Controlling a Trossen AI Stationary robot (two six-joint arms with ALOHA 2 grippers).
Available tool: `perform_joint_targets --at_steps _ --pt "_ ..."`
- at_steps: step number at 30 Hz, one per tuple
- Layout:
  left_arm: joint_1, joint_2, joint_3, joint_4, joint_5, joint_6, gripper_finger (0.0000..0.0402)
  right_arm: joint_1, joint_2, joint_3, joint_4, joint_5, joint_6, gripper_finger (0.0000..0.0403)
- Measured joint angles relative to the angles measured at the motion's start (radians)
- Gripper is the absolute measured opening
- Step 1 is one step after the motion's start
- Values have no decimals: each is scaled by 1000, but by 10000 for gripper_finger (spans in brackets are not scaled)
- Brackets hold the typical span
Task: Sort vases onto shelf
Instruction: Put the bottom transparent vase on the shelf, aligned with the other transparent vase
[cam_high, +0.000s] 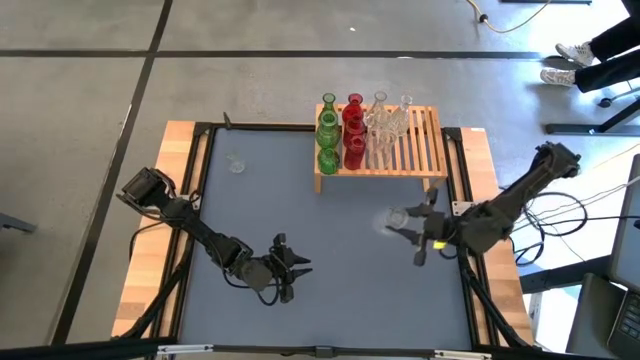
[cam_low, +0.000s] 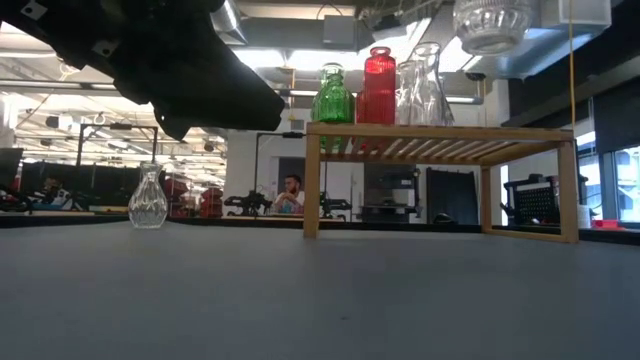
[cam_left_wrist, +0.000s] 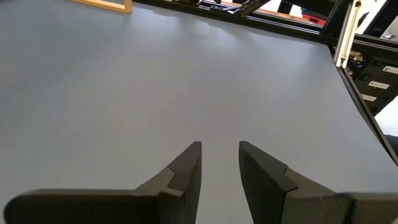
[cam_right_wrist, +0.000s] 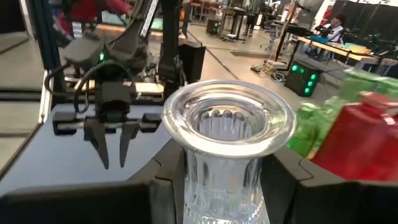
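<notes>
The light-wood slatted shelf (cam_high: 400, 145) (cam_low: 440, 140) stands at the table's far side. On its left part stand green vases (cam_high: 327, 130) (cam_low: 333, 98), red vases (cam_high: 354, 128) (cam_low: 378, 85) and clear vases (cam_high: 387, 122) (cam_low: 425, 85). One squat clear vase (cam_high: 237, 163) (cam_low: 148, 198) stands alone on its base on the table, far left. My right gripper (cam_high: 405, 225) (cam_right_wrist: 227, 180), in front of the shelf, is shut on another clear vase (cam_high: 393, 220) (cam_right_wrist: 227, 124) (cam_low: 490, 22). My left gripper (cam_high: 293, 266) (cam_left_wrist: 221, 162) hovers open near the near edge, touching nothing. My right gripper pinches the clear vase by its ribbed neck (cam_right_wrist: 221, 177), just under the flared rim (cam_right_wrist: 227, 109), one finger (cam_right_wrist: 165, 174) on either side. The fingers come about level from the table's right. The vase is lifted clear, high above the table, its body below the fingers.
Grey table (cam_high: 330, 240) with a dark frame and wooden side strips (cam_high: 150, 250). The shelf's right half (cam_high: 425, 140) carries bare slats. A person's shoes (cam_high: 570, 60) show on the floor beyond the far right corner; people sit in the room behind.
</notes>
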Motion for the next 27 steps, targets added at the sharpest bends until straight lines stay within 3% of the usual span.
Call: perform_joint_targets --at_steps 11,27 --pt "0 0 0 0 -9 0 100 0 -214 0 -128 42 0 128" --pt "5 0 0 3 -27 0 100 -1 -376 0 -208 161 -89 127"
